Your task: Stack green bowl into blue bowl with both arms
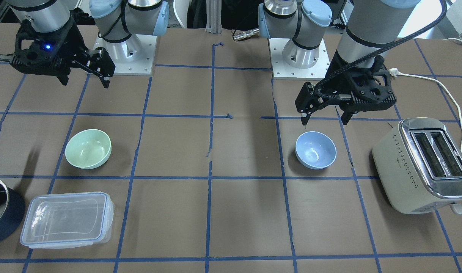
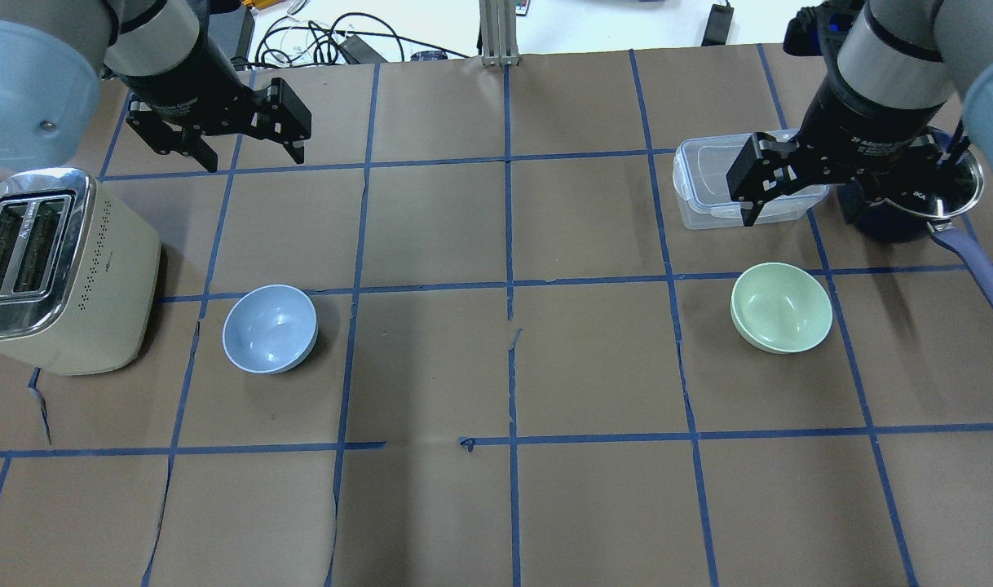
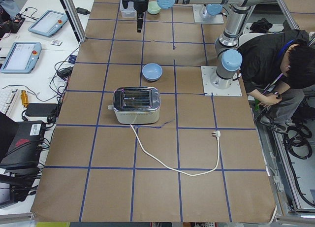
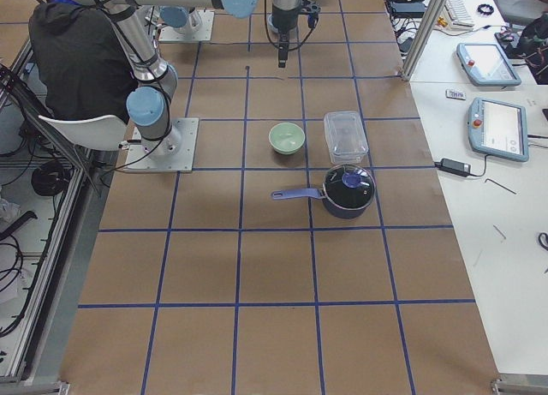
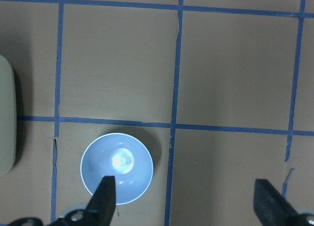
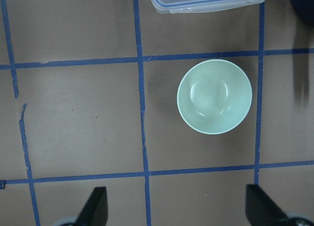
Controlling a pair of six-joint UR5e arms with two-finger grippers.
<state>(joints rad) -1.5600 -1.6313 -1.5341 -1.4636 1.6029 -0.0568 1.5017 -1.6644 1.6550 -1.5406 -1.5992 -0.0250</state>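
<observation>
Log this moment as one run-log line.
phase: pre-grasp | left gripper: open, raised near blue bowl | right gripper: open, raised near green bowl | bowls: apart, upright, not yet stacked

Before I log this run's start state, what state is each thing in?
green bowl: upright, empty, on the table
blue bowl: upright, empty, on the table
left claw: open, holding nothing
right claw: open, holding nothing
clear container: lid on
pot: lid on
toaster: unplugged, slots empty

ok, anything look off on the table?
Nothing spilled or tipped: green bowl and blue bowl sit upright, empty. Minor: the centre tape line has a gap in it, and the toaster has its cord lying loose, plug in nothing.
</observation>
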